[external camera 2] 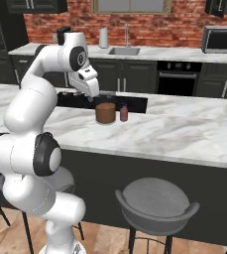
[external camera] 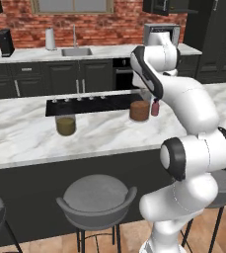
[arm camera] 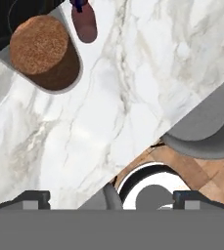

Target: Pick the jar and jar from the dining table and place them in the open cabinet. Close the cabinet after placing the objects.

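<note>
On the dining table (external camera: 20,136) stand two glass jars. The olive-yellow jar (external camera: 65,124) is at the front edge of the black cooktop (external camera: 90,105). The reddish-brown jar (external camera: 139,110) (external camera 2: 105,113) is further right, and in the hand view this jar (arm camera: 45,49) sits at the upper left. My gripper (external camera 2: 91,97) (arm camera: 113,197) hangs open above the marble, just left of and above the reddish-brown jar in the right base view, with nothing between its fingers. A black upper cabinet (external camera: 165,6) shows at the top edge; I cannot tell whether it is open.
A small dark-red bottle (external camera: 155,107) (arm camera: 84,24) stands right beside the reddish-brown jar. Grey stools (external camera: 97,195) (external camera 2: 154,198) line the table's near side. Behind are the sink counter (external camera: 75,51), an oven and a steel microwave (external camera 2: 221,39).
</note>
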Controlling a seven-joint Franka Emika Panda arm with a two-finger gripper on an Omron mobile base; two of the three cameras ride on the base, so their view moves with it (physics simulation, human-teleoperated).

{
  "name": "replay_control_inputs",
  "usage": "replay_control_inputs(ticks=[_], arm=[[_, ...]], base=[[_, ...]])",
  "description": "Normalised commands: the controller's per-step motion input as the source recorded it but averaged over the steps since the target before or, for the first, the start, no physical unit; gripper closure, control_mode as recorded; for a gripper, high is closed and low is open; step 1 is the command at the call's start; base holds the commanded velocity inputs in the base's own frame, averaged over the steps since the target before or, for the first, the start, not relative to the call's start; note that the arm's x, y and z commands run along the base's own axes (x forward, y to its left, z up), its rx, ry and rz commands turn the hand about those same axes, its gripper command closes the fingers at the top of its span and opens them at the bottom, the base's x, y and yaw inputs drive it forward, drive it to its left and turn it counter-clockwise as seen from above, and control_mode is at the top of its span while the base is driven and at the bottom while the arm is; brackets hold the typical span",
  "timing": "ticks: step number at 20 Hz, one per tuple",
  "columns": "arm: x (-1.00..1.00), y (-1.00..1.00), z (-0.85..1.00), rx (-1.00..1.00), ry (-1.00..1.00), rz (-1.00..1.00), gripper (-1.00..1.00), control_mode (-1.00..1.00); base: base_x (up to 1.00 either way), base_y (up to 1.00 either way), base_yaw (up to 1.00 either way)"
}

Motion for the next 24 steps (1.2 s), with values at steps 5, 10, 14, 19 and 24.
replay_control_inputs(ticks=[5,10,14,19,24], arm=[[-0.01,-0.21,0.00,0.04,0.00,-0.37,-1.00,-1.00],[0.00,-0.10,0.00,0.03,-0.02,-0.29,-1.00,-1.00],[-0.06,-0.01,0.00,0.02,-0.05,-0.14,-1.00,-1.00],[0.06,0.00,0.00,0.00,0.00,0.00,-1.00,-1.00],[0.10,0.00,0.00,0.00,0.00,-0.01,-1.00,-1.00]], base=[[0.00,0.00,0.00],[0.00,0.00,0.00],[0.00,0.00,0.00],[0.00,0.00,0.00],[0.00,0.00,0.00]])
